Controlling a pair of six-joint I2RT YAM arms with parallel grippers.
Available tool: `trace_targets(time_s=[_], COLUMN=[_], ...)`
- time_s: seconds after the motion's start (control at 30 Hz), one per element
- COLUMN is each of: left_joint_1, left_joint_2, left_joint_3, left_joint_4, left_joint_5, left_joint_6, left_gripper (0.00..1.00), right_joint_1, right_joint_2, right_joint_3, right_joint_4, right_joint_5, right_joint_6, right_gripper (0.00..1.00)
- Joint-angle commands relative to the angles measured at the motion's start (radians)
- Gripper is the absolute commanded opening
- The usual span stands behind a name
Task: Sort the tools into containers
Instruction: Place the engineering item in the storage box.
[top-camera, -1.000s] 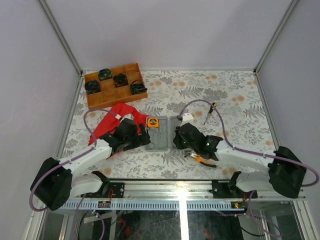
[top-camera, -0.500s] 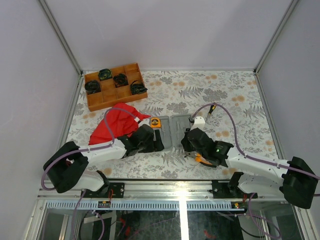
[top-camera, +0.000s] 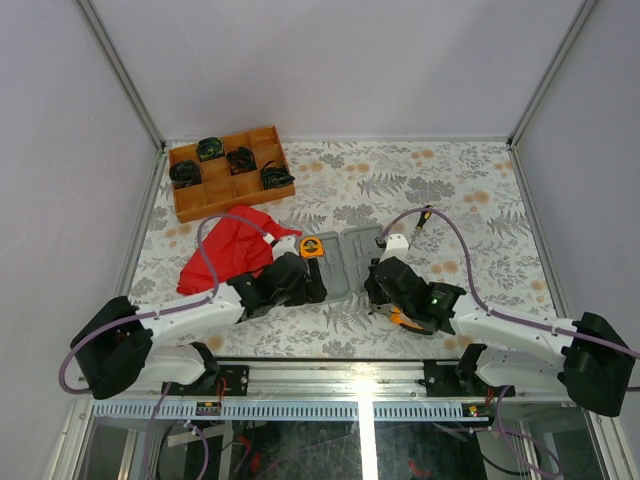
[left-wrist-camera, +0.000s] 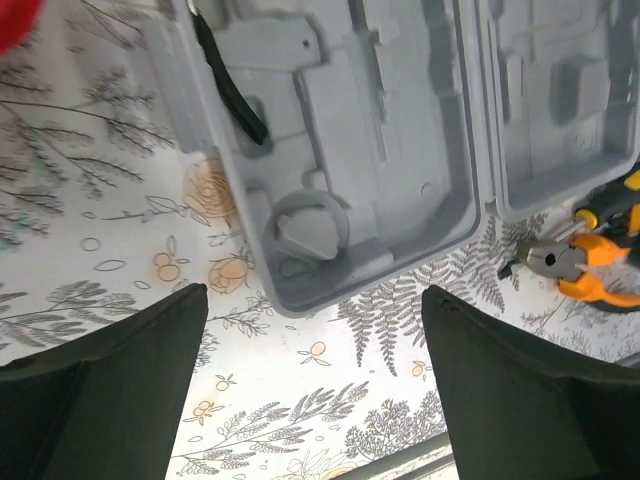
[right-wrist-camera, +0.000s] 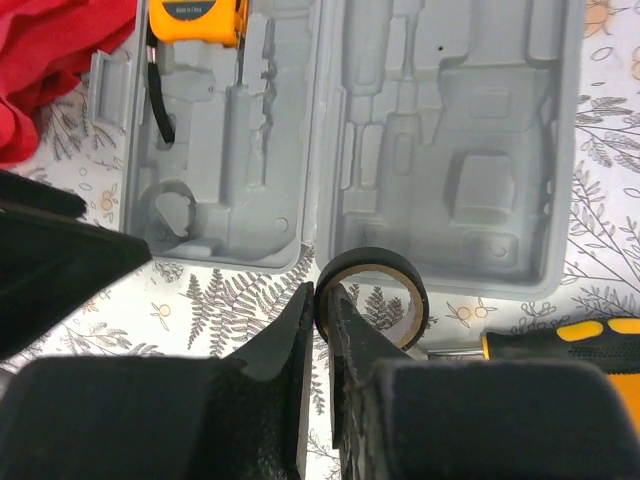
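From above, shows the grey case (top-camera: 347, 263) open, tilted, further right than a second ago, with the orange tape measure (top-camera: 311, 246) at its upper-left corner. On the left wrist, shows the left gripper (left-wrist-camera: 312, 292) spread wide and empty over the case's lower corner, pliers (left-wrist-camera: 580, 275) at right edge. On the right wrist, shows the right gripper (right-wrist-camera: 322, 300) nearly closed, pinching the rim of a black tape roll (right-wrist-camera: 372, 296) at lower centre, below the case's moulded recesses.

left arm (top-camera: 190, 312): stretched low from the near-left base, reaching in toward the middle
left gripper (left-wrist-camera: 312, 300): jaws spread wide, nothing between them; dark fingers (left-wrist-camera: 120, 380) tipped downward
right arm (top-camera: 500, 322): low, reaching in from the near-right base
right gripper (right-wrist-camera: 322, 292): fingers almost together, pinching the wall of a black tape roll (right-wrist-camera: 395, 275)
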Motion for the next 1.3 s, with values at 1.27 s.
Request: trace_targets(time_s=[1.27], left_joint_1=[0.236], left_joint_2=[-0.395], left_joint_3=[-0.128], left_joint_4=[-0.093], left_joint_5=[-0.002], left_joint_6=[0.051], left_gripper=[0.98], right_joint_1=[0.147], right_joint_2=[0.669], right_joint_3=[0.467], right_joint_4=[0.074], right_joint_5=[-0.197], right_joint_6=[-0.126], right_gripper=[0.07])
